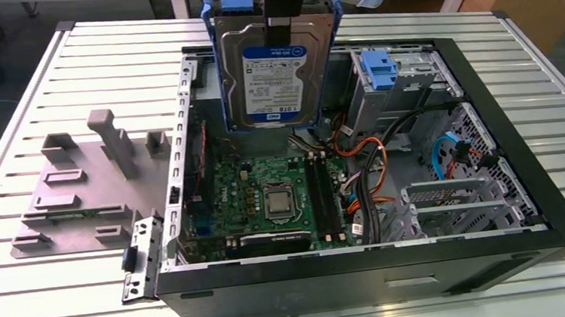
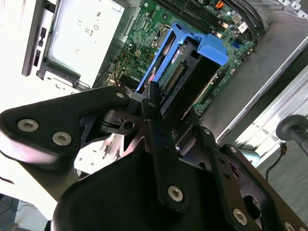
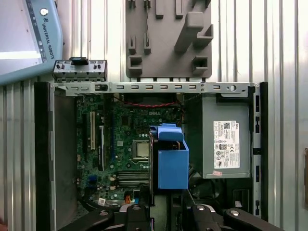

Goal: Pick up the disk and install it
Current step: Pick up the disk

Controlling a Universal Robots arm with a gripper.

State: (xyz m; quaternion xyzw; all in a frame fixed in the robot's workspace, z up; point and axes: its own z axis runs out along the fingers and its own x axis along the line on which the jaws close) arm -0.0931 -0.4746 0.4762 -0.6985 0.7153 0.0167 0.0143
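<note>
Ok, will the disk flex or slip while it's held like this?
Probably stiff: the disk looks like a metal slab, hanging upright without sagging. Likely heavy for its size. Its blue frame looks plastic and may flex, so the hold of the gripper could shift.

We record the disk [image 1: 270,72] hanging upright from the gripper [image 1: 277,24], over the open computer case [image 1: 372,272]. Beneath the gripper, inside the case, lies the motherboard [image 1: 265,194]. Outside the case, to the exterior view's left of the gripper, a fixture plate [image 1: 73,190] rests on the table [image 1: 72,304].
</note>
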